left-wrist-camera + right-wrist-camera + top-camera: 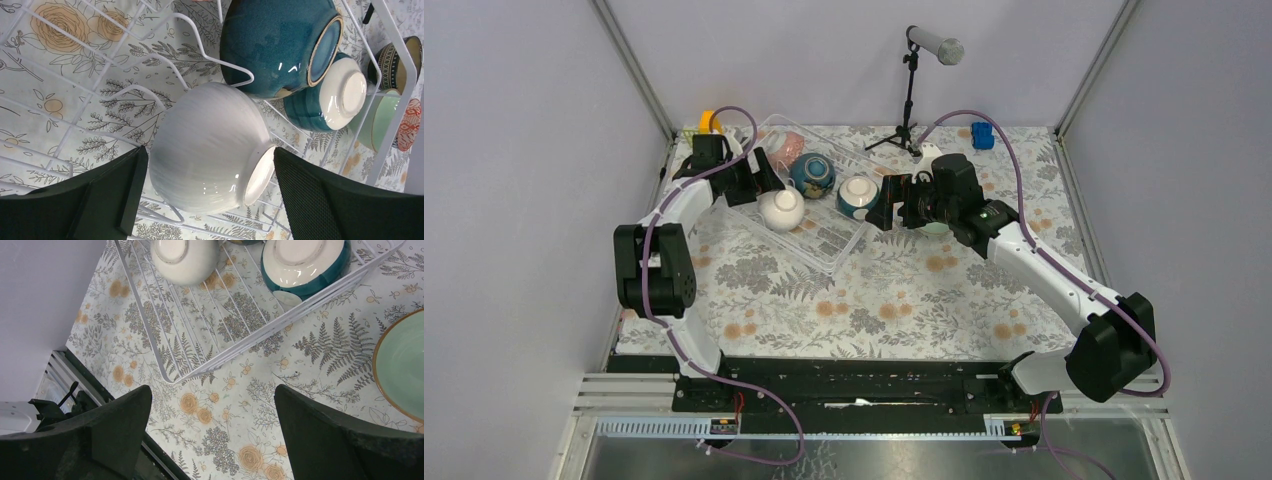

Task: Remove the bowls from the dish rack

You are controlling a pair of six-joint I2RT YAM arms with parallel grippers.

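Bowls tipped on edge in the dish rack [826,238], back left of the table. Left gripper [210,197] spread wide, one finger either side of the white bowl [210,145], contact unclear. Just beyond, a dark teal bowl [275,40] and a teal bowl with a white foot [327,95], both glossy. Right gripper [212,432] equally wide, holding nothing, above the floral tablecloth [225,410] beside a corner of the rack, a pale green bowl [405,365] on the cloth outside it. Around the table, plain grey walls [514,150] and a microphone stand [911,100].
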